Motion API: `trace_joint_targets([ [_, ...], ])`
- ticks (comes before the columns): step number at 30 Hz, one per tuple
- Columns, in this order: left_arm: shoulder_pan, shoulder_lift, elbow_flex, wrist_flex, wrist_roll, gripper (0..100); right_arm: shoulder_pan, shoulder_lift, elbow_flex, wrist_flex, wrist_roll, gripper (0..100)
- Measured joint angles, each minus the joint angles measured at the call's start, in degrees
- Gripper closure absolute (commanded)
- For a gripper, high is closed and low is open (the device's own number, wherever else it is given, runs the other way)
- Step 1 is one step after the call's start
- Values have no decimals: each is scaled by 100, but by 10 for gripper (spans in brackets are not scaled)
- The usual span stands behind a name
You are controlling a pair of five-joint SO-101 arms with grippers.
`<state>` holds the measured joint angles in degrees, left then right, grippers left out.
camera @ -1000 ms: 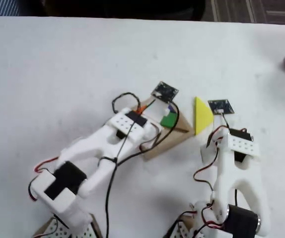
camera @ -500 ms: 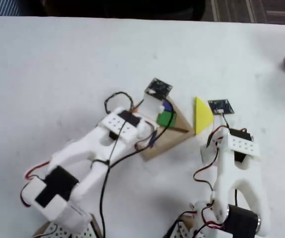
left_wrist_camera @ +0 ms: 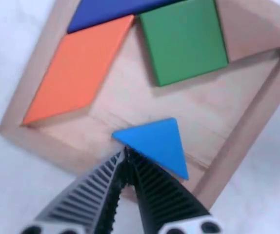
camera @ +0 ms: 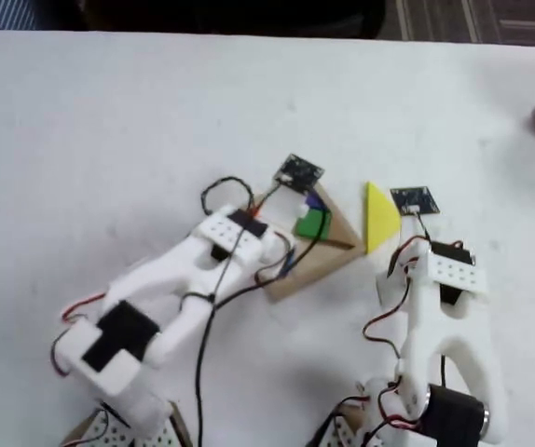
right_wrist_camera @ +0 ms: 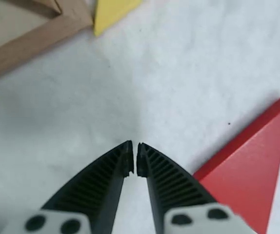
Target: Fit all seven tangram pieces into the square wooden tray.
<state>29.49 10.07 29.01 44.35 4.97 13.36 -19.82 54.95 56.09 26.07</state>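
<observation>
At the fingers (left_wrist_camera: 98, 187) of the left gripper (left_wrist_camera: 127, 157), no gap to report: pressed together into one point and set against a corner of the small light-blue triangular piece (left_wrist_camera: 154, 144), most likely in order to push it along the floor and not to pinch it. Lying inside the square wooden tray (left_wrist_camera: 250, 114), close to the rim nearest this gripper, apart from the orange parallelogram piece (left_wrist_camera: 81, 68), the green square piece (left_wrist_camera: 184, 41) and the dark blue piece (left_wrist_camera: 113, 7), grouped side by side across the tray, probably to keep the bare floor for the rest. At the fingers (right_wrist_camera: 106, 187) of the right gripper (right_wrist_camera: 132, 158), closed as well, on nothing, over the white table (right_wrist_camera: 179, 73) just beside the large red triangular piece (right_wrist_camera: 247, 165); seemingly placed there to be ready for it. Outside the tray too, with one tip just beside the rim, the yellow triangular piece (right_wrist_camera: 111, 10), so not yet finished.
</observation>
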Motion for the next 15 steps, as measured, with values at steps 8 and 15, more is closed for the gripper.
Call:
trace_joint_targets([
  [8, 9, 633, -800, 35, 9, 979, 0, 0, 0, 0, 0, 981],
  [15, 9, 677, -1169, 35, 0, 980, 0, 0, 0, 0, 0, 981],
])
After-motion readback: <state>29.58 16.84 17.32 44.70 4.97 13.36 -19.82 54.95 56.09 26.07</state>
